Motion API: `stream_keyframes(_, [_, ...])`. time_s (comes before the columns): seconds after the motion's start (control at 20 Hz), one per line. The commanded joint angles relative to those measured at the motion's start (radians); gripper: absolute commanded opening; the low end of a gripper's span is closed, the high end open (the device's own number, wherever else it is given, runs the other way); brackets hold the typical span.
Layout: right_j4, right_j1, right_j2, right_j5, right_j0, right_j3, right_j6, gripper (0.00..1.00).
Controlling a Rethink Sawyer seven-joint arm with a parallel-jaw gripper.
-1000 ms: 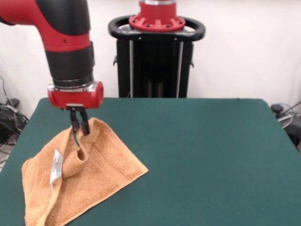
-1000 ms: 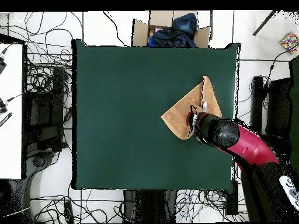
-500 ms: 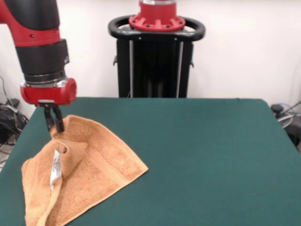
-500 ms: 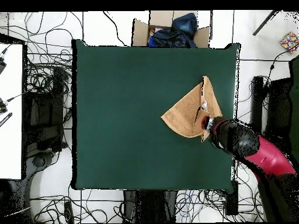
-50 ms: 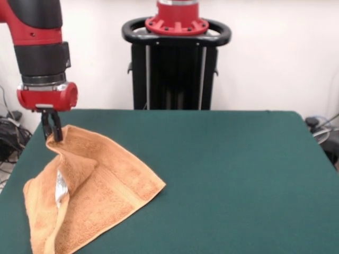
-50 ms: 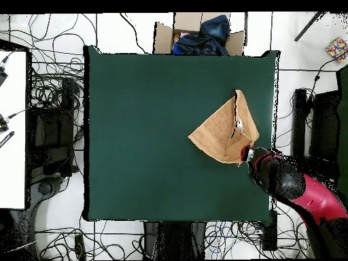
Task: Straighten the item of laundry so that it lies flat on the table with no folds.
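From the front, we saw the claw (image 5: 52, 132) pinching a lifted corner of the towel (image 5: 90, 190); we judged a slow, low outward pull best. From overhead, the towel (image 6: 224, 132) lay folded triangular near the counter (image 6: 149, 136) edge beside the arm, its longest edge running diagonally to that edge.

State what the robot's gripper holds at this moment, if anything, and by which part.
The gripper is shut on the orange towel, pinching one corner of it, the far corner that is raised off the green table.
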Motion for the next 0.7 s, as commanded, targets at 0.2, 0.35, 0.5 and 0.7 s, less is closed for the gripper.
stream_keyframes(0.2, [-0.099,-0.067,0.170,-0.088,-0.066,0.182,0.019,0.00])
stream_keyframes(0.35, [-0.082,-0.053,0.206,-0.058,-0.068,0.220,0.034,0.00])
stream_keyframes(0.5, [-0.106,-0.205,0.100,-0.158,0.030,0.269,0.142,0.00])
stream_keyframes(0.7, [-0.107,-0.217,0.105,-0.161,0.023,0.291,0.124,0.00])
